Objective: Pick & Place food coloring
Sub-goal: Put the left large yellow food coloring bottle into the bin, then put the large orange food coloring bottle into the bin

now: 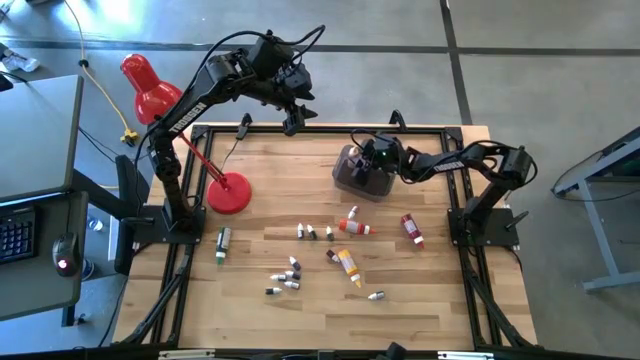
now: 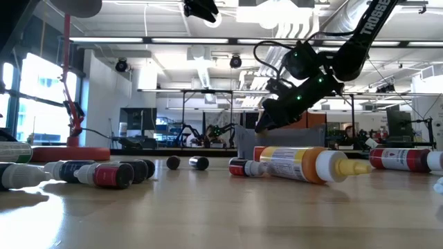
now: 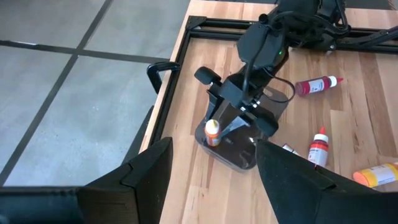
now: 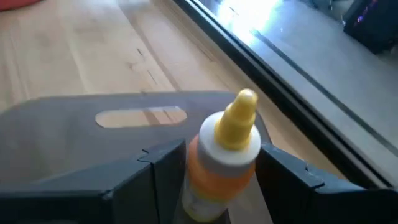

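- Nearest to us on the table (image 1: 420,310), a small pale-capped bottle (image 1: 376,296) lies alone, and to its left a cluster of tiny dark-and-white bottles (image 1: 287,279) is scattered; none of these is collected yet.
- A little farther, the big yellow bottle (image 1: 348,266) lies on its side, and at the left edge of the table a green bottle (image 1: 222,244) lies well apart from the others.
- In the middle band we see more tiny bottles (image 1: 312,232), an orange-and-white bottle (image 1: 354,227) and, to the right, a red bottle (image 1: 412,230), all lying flat on the wood.
- Farther, the grey tub (image 1: 352,180) stands toward the far side, and our right gripper (image 4: 214,163) is over it, with its fingers on both sides of an orange bottle with a yellow cap (image 4: 224,155).
- The fingers stand a little apart from this bottle and it stands upright in the tub, so we judge it is being let go, but we cannot tell whether the grip is fully off.
- At the far edge our left gripper (image 1: 292,120) waits in the air, its fingers spread wide and holding nothing, beside the red desk lamp (image 1: 160,95).
- So we judge the task is at an early stage: one bottle shows in the tub, and more than ten are left on the table.
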Robot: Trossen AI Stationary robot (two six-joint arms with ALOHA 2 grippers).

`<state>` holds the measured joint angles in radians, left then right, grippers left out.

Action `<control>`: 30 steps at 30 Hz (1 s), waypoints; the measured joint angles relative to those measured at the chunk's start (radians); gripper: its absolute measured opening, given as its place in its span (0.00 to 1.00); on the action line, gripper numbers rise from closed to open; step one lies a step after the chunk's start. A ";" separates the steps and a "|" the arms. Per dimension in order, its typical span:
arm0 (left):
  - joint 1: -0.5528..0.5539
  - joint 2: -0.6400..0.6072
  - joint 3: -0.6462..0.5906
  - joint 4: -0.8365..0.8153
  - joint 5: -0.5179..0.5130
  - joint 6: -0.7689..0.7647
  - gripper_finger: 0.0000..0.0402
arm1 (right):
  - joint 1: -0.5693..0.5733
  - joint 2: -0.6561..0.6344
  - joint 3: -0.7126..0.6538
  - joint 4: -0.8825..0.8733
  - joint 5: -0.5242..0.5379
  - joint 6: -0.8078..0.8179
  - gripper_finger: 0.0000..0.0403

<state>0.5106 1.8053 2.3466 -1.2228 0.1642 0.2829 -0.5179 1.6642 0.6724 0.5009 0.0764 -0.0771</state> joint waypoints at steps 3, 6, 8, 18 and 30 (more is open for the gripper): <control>0.000 0.000 0.000 0.000 0.000 0.000 0.56 | 0.001 0.000 0.001 0.048 -0.005 -0.002 0.45; 0.000 0.000 0.000 0.000 0.000 0.000 0.56 | 0.001 -0.010 0.001 0.083 -0.005 -0.002 0.45; 0.000 0.000 0.000 -0.001 0.000 0.000 0.56 | 0.001 -0.029 0.001 0.100 -0.005 -0.004 0.45; 0.000 -0.001 0.000 -0.093 -0.046 -0.001 0.56 | 0.059 -0.319 0.003 0.040 -0.061 -0.060 0.45; 0.044 -0.052 0.000 -0.069 -0.096 -0.025 0.56 | 0.517 -0.458 0.003 -0.556 -0.098 0.081 0.45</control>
<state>0.5547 1.7535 2.3466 -1.2919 0.0684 0.2578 -0.0007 1.2057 0.6754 -0.0549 -0.0216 0.0044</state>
